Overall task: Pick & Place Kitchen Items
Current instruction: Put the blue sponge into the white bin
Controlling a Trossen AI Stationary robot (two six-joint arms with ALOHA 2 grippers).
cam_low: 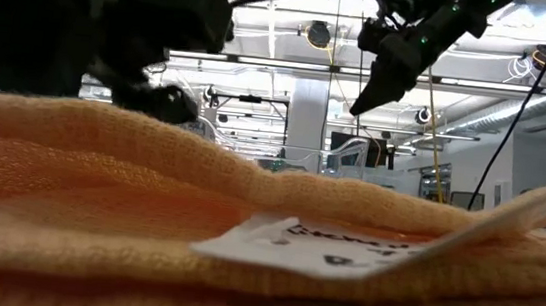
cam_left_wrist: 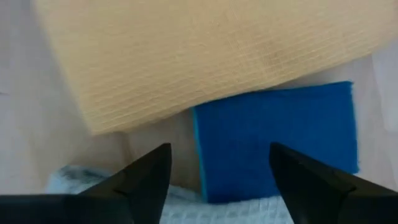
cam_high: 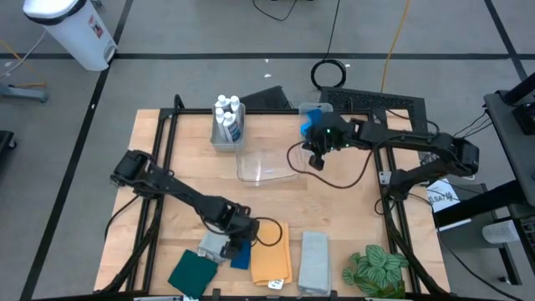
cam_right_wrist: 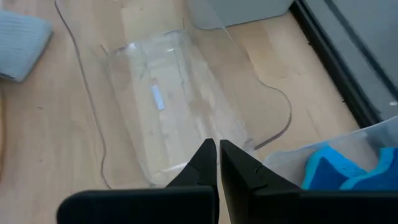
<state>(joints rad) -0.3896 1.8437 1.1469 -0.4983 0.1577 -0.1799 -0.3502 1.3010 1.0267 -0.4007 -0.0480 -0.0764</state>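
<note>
Orange cloth (cam_low: 147,211) fills the low view, hiding the table.

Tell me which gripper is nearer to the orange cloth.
Left. The left gripper hovers open right beside the orange cloth, over the blue cloth. The right gripper is shut far off, near the clear bin.

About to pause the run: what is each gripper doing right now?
Left gripper: open, empty, over the blue cloth.
Right gripper: closed, empty, above the clear bin.
</note>
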